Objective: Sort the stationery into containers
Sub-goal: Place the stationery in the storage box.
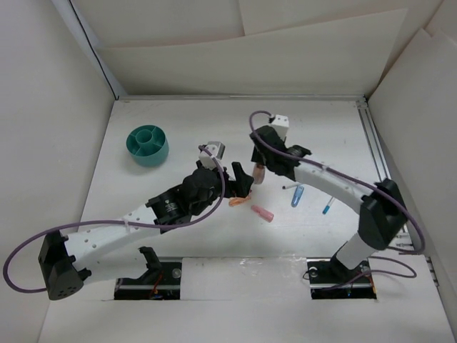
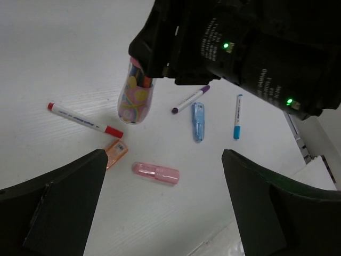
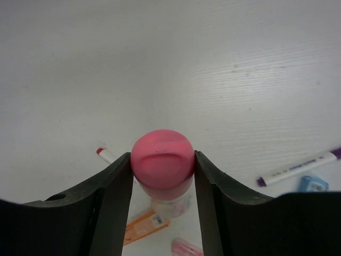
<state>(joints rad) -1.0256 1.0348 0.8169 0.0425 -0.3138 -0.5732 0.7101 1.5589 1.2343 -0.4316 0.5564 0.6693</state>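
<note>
One pink-capped tube [image 2: 135,101] stands upright, clamped by its cap in your right gripper [image 3: 162,165], likely for carrying to the distant teal cup [image 1: 148,145], while your left gripper [image 2: 163,160] hangs spread and empty over the pink piece [image 2: 155,173].

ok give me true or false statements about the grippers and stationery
The right gripper is shut on a clear patterned tube with a pink cap. True.
The left gripper holds the stubby pink piece. False: its jaws are open and empty; the piece lies on the table.
The round teal plastic cup stands between the grippers. False: it stands apart, off to the left.
The thin white red-capped pen lies on the table. True.
</note>
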